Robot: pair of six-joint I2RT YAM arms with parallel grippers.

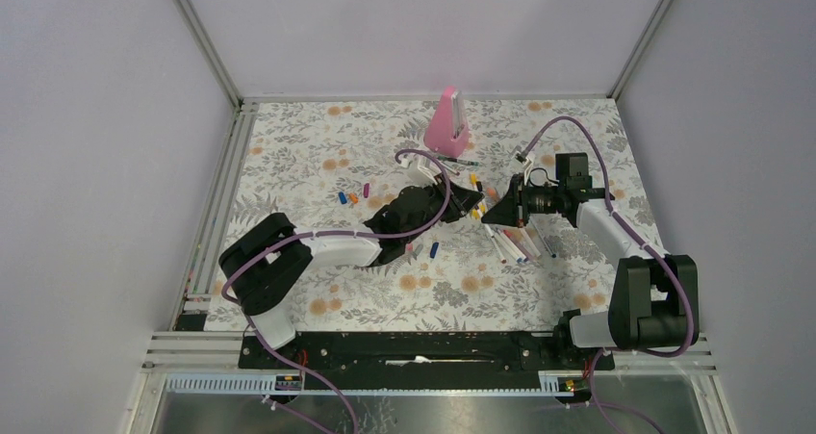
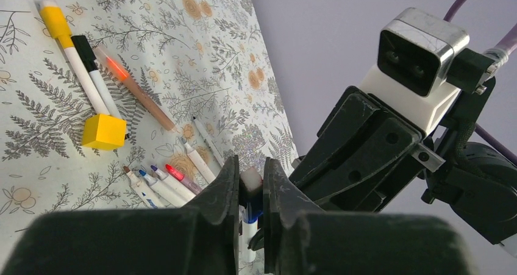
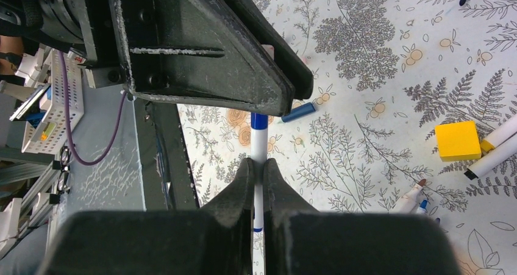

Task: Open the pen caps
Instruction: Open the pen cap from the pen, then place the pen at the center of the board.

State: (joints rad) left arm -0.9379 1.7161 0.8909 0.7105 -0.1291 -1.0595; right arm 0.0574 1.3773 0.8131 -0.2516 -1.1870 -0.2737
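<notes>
Right gripper (image 3: 258,165) clamps the thin white plastic pen barrel (image 3: 260,146); left gripper (image 2: 250,180), at 12 o'clock, clamps its short blue cylindrical cap (image 3: 259,121). Separate straight along the barrel axis.

The right gripper (image 3: 258,165) at the bottom middle pinches a thin white pen (image 3: 259,138) with a blue band. The pen's top goes under the big black left gripper (image 3: 268,101) in the upper left. A little blue cap (image 3: 299,111) lies just beside it on the flowery mat (image 3: 366,55). A yellow block (image 3: 458,139) sits at the right.
</notes>
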